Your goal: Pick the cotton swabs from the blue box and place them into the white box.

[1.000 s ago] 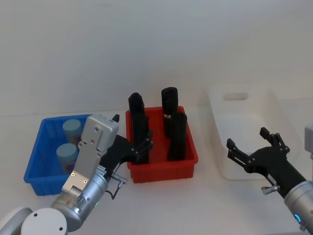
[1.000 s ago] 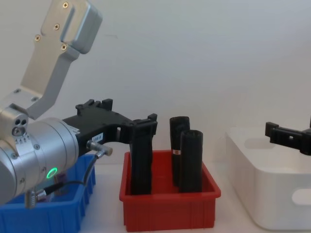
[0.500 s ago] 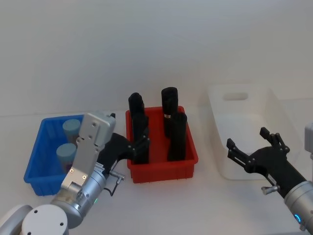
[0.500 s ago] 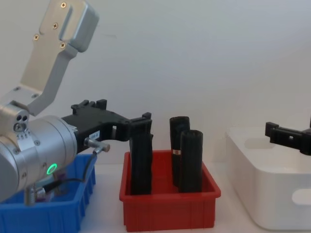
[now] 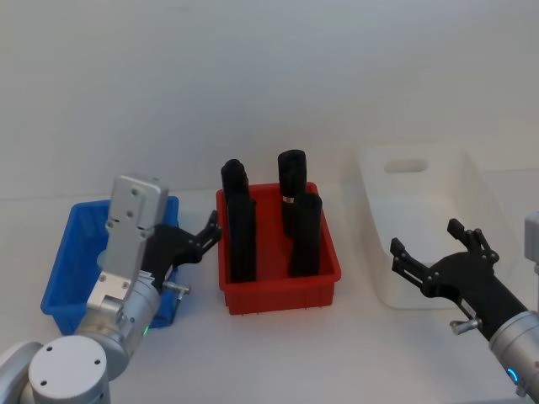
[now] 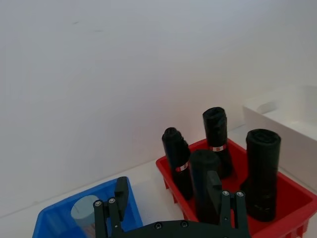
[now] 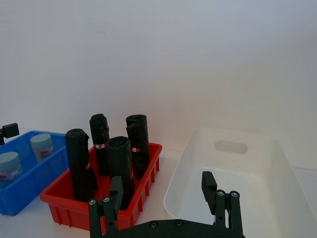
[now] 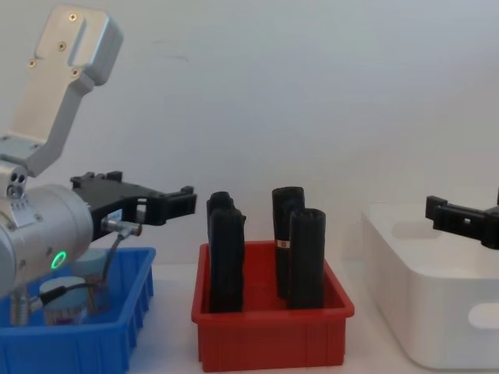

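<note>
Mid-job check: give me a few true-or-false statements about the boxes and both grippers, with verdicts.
1. The white box already holds the cotton swabs. False: it is empty, and two jars sit in the blue box.
2. The left gripper and the right gripper both have open jaws and hold nothing. True.
3. The red bin holds four upright black rolls. True.
4. The left gripper is above the white box. False: it is near the blue box's edge beside the red bin. The right gripper is the one by the white box.
</note>
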Action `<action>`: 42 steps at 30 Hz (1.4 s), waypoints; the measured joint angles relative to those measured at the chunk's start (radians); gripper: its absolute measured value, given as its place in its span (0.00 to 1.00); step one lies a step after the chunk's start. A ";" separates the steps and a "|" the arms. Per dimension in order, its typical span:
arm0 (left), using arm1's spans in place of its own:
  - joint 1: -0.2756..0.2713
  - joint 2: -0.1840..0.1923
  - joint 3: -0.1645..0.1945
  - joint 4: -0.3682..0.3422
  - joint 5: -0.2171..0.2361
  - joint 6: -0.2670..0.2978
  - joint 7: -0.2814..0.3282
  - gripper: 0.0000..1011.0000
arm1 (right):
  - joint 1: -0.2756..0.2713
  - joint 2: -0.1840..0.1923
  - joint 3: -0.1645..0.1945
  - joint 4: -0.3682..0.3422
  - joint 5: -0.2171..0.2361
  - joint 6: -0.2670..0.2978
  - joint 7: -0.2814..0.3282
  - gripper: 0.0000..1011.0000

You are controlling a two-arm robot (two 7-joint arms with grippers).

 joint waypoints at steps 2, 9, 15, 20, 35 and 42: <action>-0.002 0.000 -0.006 0.005 -0.006 0.011 0.011 0.99 | 0.000 0.000 0.000 0.000 0.000 0.000 0.000 0.99; -0.014 0.003 -0.033 0.039 -0.032 0.060 0.044 0.99 | 0.000 0.000 0.000 0.000 0.000 0.000 0.000 0.99; -0.027 0.004 -0.048 0.074 -0.043 0.084 0.047 0.99 | 0.000 0.000 0.000 0.000 0.000 0.000 0.000 0.99; -0.042 0.003 -0.062 0.120 -0.051 0.098 0.035 0.99 | 0.000 0.000 0.000 0.000 0.000 0.000 0.000 0.99; -0.082 -0.007 -0.089 0.251 -0.076 0.094 -0.019 0.99 | 0.000 0.000 0.000 0.000 0.000 0.000 0.000 0.99; -0.095 -0.010 -0.101 0.300 -0.084 0.084 -0.040 0.99 | 0.000 0.000 0.000 0.000 0.000 0.000 0.000 0.99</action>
